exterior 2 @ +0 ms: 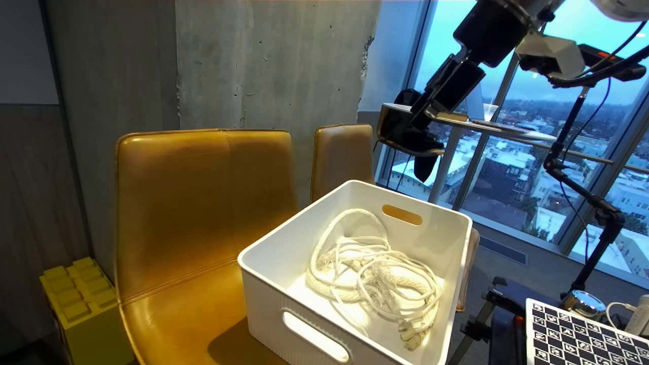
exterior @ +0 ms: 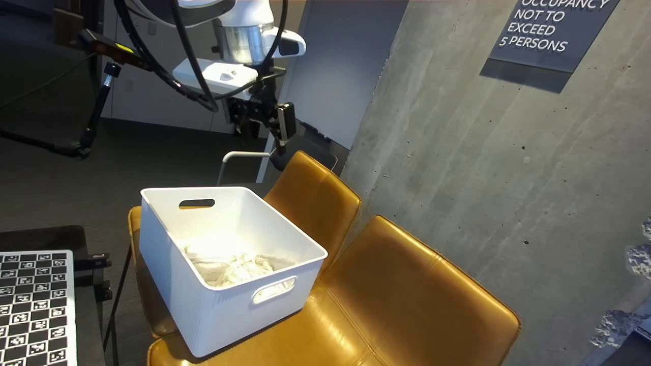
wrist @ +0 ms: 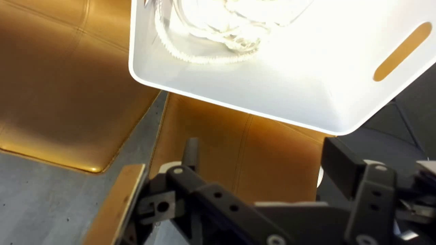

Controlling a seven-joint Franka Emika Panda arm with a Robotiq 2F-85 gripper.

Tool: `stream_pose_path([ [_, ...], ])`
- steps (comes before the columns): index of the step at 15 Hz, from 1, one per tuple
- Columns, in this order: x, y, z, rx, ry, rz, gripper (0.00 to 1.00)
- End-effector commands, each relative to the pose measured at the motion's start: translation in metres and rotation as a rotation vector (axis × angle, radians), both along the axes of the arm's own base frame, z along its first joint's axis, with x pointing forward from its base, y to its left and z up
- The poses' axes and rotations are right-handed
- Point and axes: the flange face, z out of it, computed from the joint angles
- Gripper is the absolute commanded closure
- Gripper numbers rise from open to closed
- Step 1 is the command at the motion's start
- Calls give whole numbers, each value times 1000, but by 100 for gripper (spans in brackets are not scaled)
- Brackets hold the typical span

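While my claw [wrist: 264,160] hangs spread and empty, higher than the bin [exterior 2: 263,304] where the coiled white cords [exterior 2: 380,279] lie, I do best to keep any reach inside slow and clear of the rim (loose loops snag easily)

A white plastic bin [exterior: 229,312], open at the top, with rounded corners and oblong handle slots in opposite walls, stands upright on tan chairs [exterior: 407,284]. Inside, a loose tangle of white cords [exterior 2: 377,284] lies on the brightly lit bottom of the bin, thin strands looping over one another and plug-like ends [exterior 2: 413,337] resting near a wall. A thicker, ribbed white length [wrist: 204,60] bows in a broad arc along one edge of the heap, below the rim.
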Motion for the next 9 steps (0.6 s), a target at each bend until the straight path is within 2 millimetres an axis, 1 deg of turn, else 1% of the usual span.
stream_pose_path([
  [1,-3,1,-3,8,128,-47,0],
  [4,-7,-1,-3,15,219,-60,0],
  [7,-7,-10,7,19,235,-61,0],
  [8,-7,-5,-5,-2,218,-52,0],
  [9,-7,-7,-2,-2,223,-57,0],
])
